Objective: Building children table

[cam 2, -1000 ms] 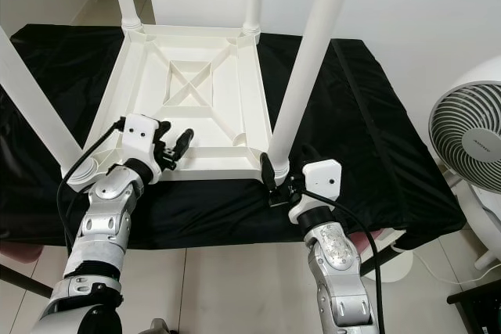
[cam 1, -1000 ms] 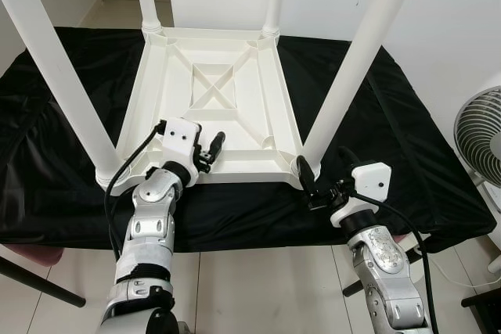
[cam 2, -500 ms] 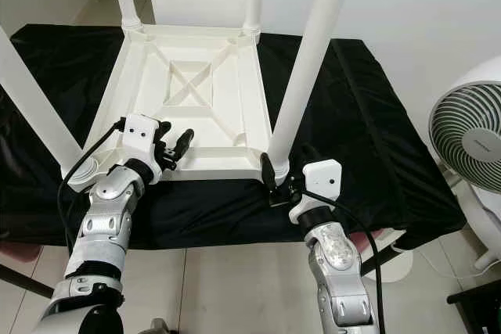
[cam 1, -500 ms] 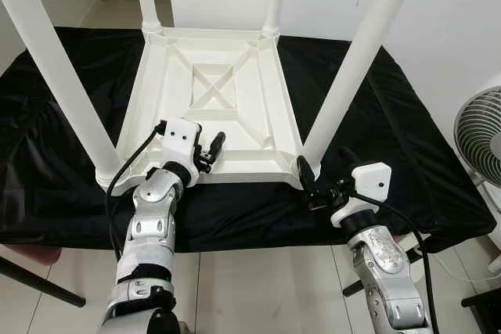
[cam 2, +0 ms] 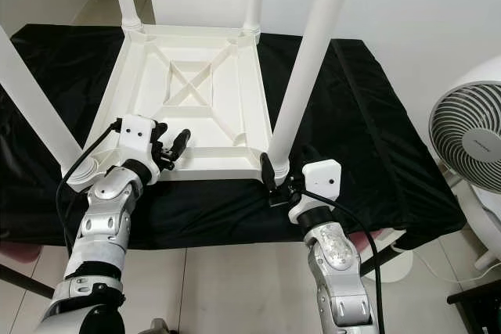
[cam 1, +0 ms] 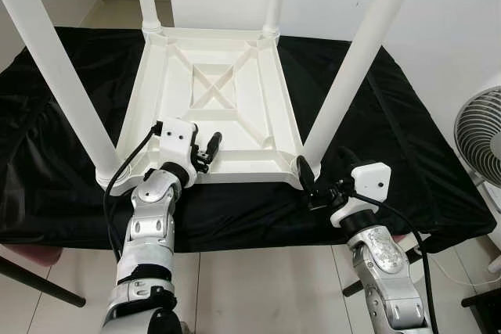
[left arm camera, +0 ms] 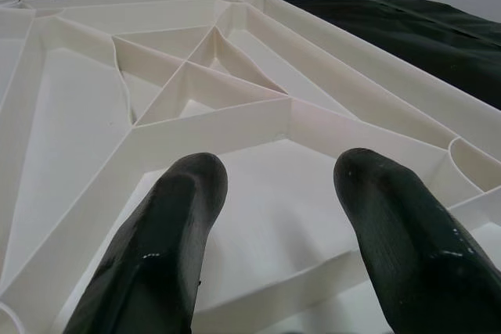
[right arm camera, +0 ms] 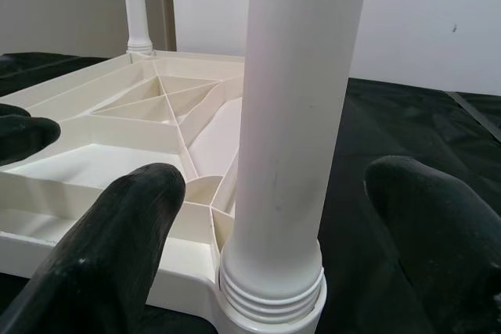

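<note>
A white plastic children's table [cam 1: 211, 107] lies upside down on a worktop covered with a black cloth [cam 1: 391, 123], its ribbed underside facing up and its four white legs pointing upward from the corners. The landmark here is the near right leg [cam 1: 352, 60], which rises from the table's corner closest to the robot's right arm; its threaded base sits in the round corner socket [right arm camera: 270, 287]. The right gripper [cam 1: 307, 181] is at the foot of this leg, with its jaws spread wide: in the right wrist view one black finger [right arm camera: 117, 240] stands on one side of the leg and the other on the far side, with clear gaps to the white tube, so the leg stands between the jaws but is not clasped. Across the near edge of the table from that leg, the left gripper [cam 1: 208, 149] hovers just over the table's near rim, toward the near left leg [cam 1: 59, 68]. Its jaws are parted and hold nothing; the left wrist view looks between its two fingers [left arm camera: 164, 248] at the ribbed panels of the underside. To the right of the near right leg, beyond the worktop's edge, stands a white fan [cam 2: 467, 142].
</note>
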{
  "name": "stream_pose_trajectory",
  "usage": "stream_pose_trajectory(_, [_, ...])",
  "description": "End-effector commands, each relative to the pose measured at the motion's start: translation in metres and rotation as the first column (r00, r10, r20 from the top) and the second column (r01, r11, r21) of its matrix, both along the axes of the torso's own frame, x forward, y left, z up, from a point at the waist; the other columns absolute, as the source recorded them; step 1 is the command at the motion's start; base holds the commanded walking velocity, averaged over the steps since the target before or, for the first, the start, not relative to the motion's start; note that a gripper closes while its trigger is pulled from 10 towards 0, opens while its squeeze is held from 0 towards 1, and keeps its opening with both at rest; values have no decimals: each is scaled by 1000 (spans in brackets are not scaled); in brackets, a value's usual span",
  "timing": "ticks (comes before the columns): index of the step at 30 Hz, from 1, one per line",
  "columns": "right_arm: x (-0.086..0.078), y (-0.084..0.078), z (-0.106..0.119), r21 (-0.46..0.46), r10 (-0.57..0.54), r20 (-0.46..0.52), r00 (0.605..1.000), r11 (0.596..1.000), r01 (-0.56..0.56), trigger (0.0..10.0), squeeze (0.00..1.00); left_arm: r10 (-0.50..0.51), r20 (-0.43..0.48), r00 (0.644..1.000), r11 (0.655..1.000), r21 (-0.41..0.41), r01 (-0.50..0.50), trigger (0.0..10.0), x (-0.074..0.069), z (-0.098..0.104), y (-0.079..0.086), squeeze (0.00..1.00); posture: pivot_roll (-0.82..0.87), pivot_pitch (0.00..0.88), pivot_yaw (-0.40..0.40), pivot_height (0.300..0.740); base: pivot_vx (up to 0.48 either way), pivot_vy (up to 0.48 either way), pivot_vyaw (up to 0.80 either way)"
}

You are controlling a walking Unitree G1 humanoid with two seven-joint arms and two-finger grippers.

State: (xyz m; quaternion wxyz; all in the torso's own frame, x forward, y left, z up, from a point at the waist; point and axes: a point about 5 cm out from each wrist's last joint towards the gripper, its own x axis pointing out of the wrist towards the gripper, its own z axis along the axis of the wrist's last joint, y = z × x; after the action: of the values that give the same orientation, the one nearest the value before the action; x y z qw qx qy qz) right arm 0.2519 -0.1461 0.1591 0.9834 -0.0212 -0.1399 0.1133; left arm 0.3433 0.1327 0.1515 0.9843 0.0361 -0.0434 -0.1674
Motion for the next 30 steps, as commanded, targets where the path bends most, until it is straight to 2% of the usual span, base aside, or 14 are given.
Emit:
stream_pose_trajectory(1, [1,-1,-2,2,-10,-4,1000,1000,10,10000,0,377,-5,926,925,-38,-377,10000,2,-2,18,0,52,67,-12,740,0,0,0])
stream_pose_trajectory(13, [1,0,-2,3,-11,-2,1000,1000,11,10000,0,382,-1,924,923,-40,-382,10000,3,1,19,0,52,66,-10,740,0,0,0])
stream_pose_trajectory(16, [1,0,-3,4,-10,-3,1000,1000,10,10000,0,320,18,947,947,-44,-319,10000,2,5,9,0,53,68,-8,740,0,0,0])
stream_pose_trajectory(27, [1,0,-3,4,-12,-4,1000,1000,12,10000,0,271,18,963,962,-54,-269,10000,3,6,4,0,54,69,-5,740,0,0,0])
stream_pose_trajectory(28, [0,0,-3,4,-12,-5,1000,1000,12,10000,0,189,40,981,982,-27,-188,10000,1,8,-4,0,54,70,-2,740,0,0,0])
stream_pose_trajectory(30, [0,0,-3,4,-12,-5,1000,1000,12,10000,0,189,40,981,982,-27,-188,10000,1,8,-4,0,54,70,-2,740,0,0,0])
